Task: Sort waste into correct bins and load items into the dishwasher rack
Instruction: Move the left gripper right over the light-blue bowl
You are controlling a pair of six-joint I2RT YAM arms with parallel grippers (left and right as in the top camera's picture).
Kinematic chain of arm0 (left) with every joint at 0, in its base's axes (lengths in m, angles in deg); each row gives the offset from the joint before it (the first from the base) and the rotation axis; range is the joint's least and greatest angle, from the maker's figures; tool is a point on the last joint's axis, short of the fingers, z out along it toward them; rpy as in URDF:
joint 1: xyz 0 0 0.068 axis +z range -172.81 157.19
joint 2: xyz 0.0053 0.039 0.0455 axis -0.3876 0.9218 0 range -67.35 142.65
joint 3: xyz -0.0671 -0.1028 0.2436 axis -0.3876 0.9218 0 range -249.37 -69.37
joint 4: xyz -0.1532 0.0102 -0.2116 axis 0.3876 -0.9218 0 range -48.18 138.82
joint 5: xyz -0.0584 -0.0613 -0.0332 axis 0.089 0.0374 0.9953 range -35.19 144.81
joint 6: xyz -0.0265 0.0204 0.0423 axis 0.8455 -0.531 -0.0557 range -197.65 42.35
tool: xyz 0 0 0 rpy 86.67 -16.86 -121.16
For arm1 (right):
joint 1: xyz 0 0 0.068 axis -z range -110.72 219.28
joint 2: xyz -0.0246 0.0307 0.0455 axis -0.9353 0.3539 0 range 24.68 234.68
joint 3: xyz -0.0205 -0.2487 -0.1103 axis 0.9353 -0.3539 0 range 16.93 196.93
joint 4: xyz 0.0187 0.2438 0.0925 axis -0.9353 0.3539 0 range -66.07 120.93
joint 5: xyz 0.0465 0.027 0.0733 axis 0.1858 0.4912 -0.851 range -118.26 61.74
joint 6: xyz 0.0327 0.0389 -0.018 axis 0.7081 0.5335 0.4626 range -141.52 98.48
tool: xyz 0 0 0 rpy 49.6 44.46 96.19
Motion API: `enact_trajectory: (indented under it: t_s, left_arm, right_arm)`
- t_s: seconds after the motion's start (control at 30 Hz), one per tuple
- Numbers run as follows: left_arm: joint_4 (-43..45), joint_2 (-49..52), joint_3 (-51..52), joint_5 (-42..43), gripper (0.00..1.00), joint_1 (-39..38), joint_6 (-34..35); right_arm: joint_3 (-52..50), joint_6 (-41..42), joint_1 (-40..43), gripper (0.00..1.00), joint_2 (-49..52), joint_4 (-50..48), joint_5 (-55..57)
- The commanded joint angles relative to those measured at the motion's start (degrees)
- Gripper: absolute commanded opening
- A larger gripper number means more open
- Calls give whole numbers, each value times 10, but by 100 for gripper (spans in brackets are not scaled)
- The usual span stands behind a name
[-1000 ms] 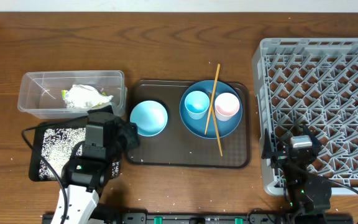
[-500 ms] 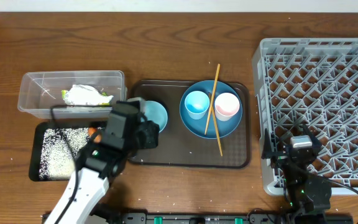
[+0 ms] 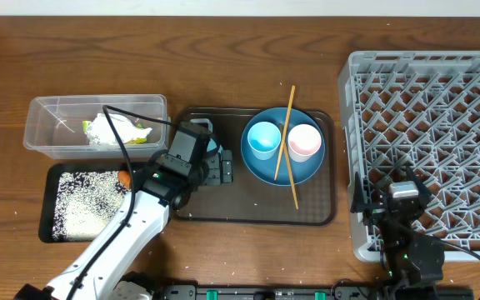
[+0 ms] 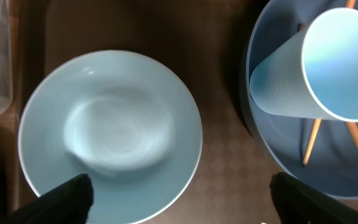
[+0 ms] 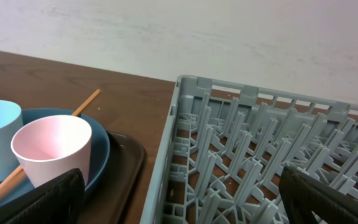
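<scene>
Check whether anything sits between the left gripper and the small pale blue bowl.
Nothing visible does. The left gripper hangs above the pale blue bowl, fingers spread wide. The light blue cup stands off to the side, on the blue plate.

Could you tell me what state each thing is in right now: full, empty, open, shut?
clear tub: holds the wrapper.
black tray: holds rice and the carrot.
small bowl: upright, empty, on the brown tray.
light blue cup: upright, empty.
white-pink cup: upright, empty.
blue plate: carries both cups and the chopsticks.
rack: no dishes in it.
left gripper: open, above the bowl.
right gripper: open, holding nothing.
</scene>
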Motion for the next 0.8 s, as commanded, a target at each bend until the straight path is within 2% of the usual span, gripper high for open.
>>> enact_trajectory:
  t_s: [0.0,0.37,0.77]
  left_arm:
    - [0,1,-12,-10,96,-1,-5]
    - [-17,-11,-12,-10,93,-1,-23]
    - [-14,-13,-12,-13,93,-1,-23]
  right_arm:
    - [-1,-6,4,99,0,2,-2]
    - [-1,-6,4,99,0,2,-2]
    - [-1,-7,4,99,0,2,-2]
